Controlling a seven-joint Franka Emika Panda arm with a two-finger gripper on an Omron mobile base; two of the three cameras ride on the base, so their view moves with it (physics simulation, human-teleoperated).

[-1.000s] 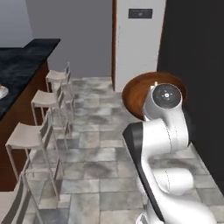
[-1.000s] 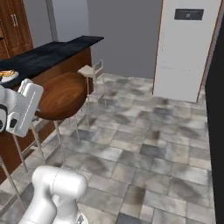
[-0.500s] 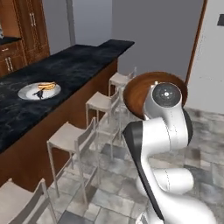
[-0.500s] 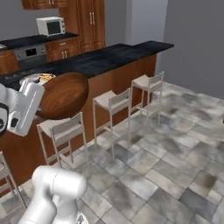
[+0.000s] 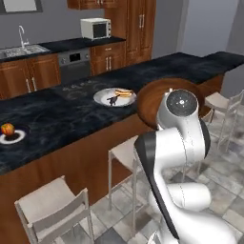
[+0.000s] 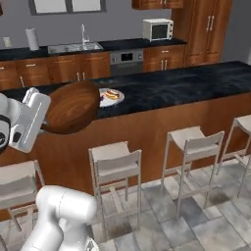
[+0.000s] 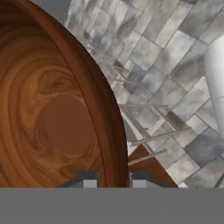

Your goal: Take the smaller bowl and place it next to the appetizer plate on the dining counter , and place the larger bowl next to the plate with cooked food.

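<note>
We list: gripper (image 7: pixel 111 181) clenched on the rim of the big bowl (image 6: pixel 72 107), held aloft before the tabletop (image 5: pixel 62 119); food plate (image 5: pixel 114 96) at its 11 o'clock; appetizer plate (image 5: pixel 10 136) at 9.

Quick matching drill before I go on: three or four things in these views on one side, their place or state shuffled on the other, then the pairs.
Things:
1. larger bowl
2. appetizer plate
3. plate with cooked food
4. microwave

Places or states:
A. on the back counter beside the tall cabinets
B. mid dining counter, bearing bread-like food
C. gripped at its rim, held in the air
D. bears one orange-red ball

Pairs: 1-C, 2-D, 3-B, 4-A
</note>
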